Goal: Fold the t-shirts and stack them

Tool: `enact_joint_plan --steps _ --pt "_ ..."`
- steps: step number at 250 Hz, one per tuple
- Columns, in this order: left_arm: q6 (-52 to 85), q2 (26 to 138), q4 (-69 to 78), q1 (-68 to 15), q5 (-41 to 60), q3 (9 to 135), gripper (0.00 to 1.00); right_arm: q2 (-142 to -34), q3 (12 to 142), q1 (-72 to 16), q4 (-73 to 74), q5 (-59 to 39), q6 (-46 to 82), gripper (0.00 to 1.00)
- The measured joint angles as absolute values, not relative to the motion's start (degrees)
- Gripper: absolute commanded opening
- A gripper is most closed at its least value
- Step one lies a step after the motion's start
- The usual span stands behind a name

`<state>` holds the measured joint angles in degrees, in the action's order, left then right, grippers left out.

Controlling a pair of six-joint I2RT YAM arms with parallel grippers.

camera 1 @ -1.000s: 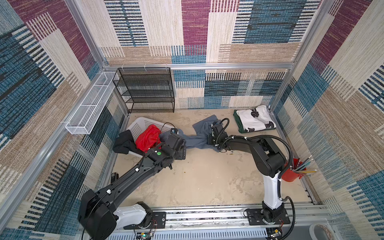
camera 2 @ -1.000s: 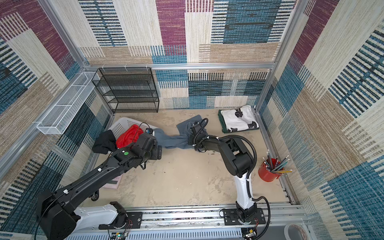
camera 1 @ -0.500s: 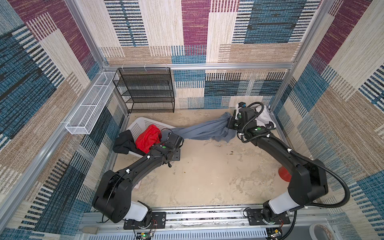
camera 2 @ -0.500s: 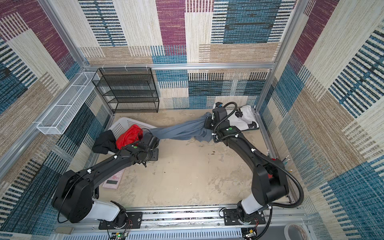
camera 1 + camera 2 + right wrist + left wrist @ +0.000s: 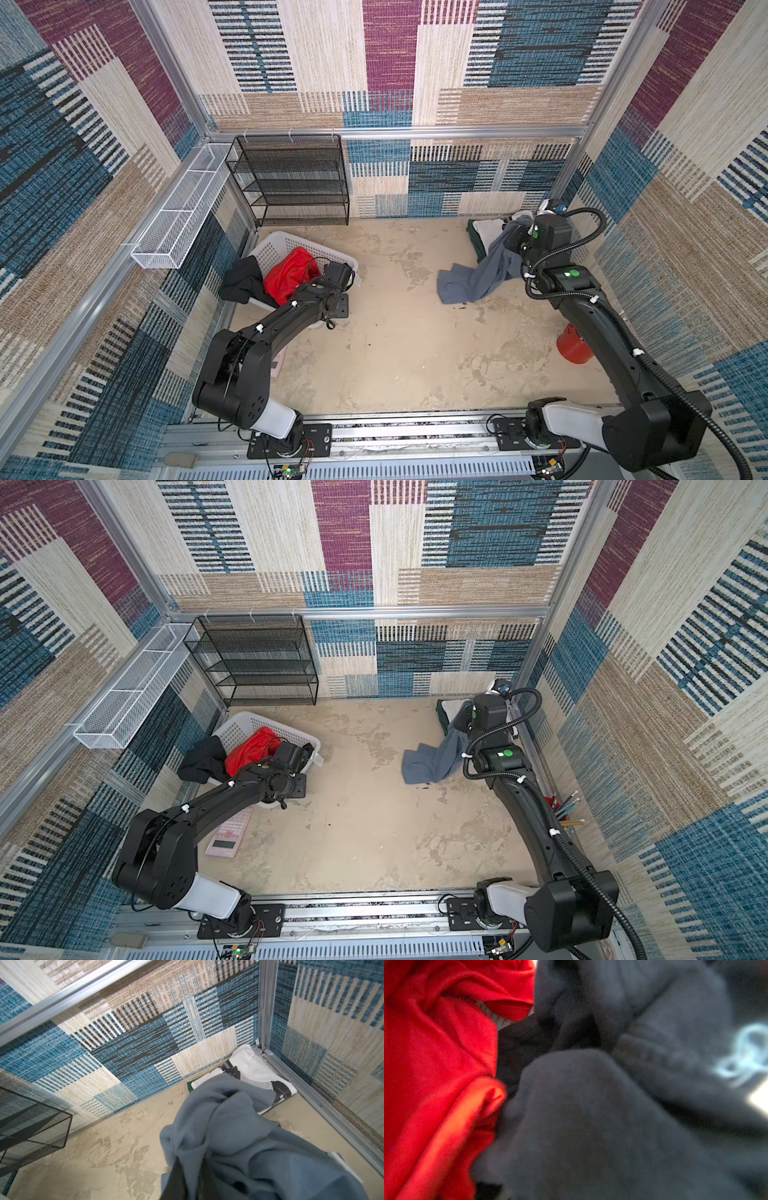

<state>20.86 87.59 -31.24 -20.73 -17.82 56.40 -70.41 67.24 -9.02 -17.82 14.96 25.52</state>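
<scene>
right hand (image 5: 518, 237) clamped on grey t-shirt (image 5: 478, 278) | shirt hangs below it to table (image 5: 395, 353) | left hand (image 5: 330, 274) grip unclear

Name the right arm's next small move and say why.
Probably draw the right claw toward the bare middle of the table and lower it. It is shut on a bunched part of the grey t-shirt, which hangs crumpled over the folded white shirt, with its tail on the table. It needs flat space before folding.
</scene>
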Motion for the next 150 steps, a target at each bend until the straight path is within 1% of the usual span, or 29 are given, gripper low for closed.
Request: enact_joint_plan --steps 17,38,57,75,81,98,116,150 --pt "20.58 89.14 -31.22 -19.90 -17.78 58.30 0.50 -70.37 66.24 -9.04 -17.39 12.67 25.96 0.00" --pt "19.73 92.25 -31.11 -19.22 -17.78 61.89 0.46 -70.37 63.70 -9.04 -16.75 8.99 27.11 0.00" --pt "19.55 95.72 -30.79 -18.81 -17.74 65.95 0.38 -70.35 61.01 -9.04 -16.19 5.89 28.40 0.00" --pt "18.76 99.48 -30.92 -18.70 -17.56 70.57 0.20 -70.35 58.59 -9.04 -15.81 2.72 29.32 0.00" --pt "17.34 100.95 -30.72 -18.59 -17.54 72.38 0.16 -70.30 57.67 -9.04 -15.62 1.48 29.76 0.00" --pt "16.38 104.53 -30.13 -18.63 -18.83 76.88 0.14 -69.84 55.16 -9.15 -14.76 -1.74 30.63 0.00" --pt "16.29 108.38 -32.80 -18.26 -19.73 81.52 0.08 -68.82 52.42 -9.30 -13.61 -4.89 31.44 0.00" --pt "15.05 114.04 -33.93 -17.61 -21.23 88.97 0.07 -66.92 49.76 -9.37 -13.34 -6.44 31.33 0.00"
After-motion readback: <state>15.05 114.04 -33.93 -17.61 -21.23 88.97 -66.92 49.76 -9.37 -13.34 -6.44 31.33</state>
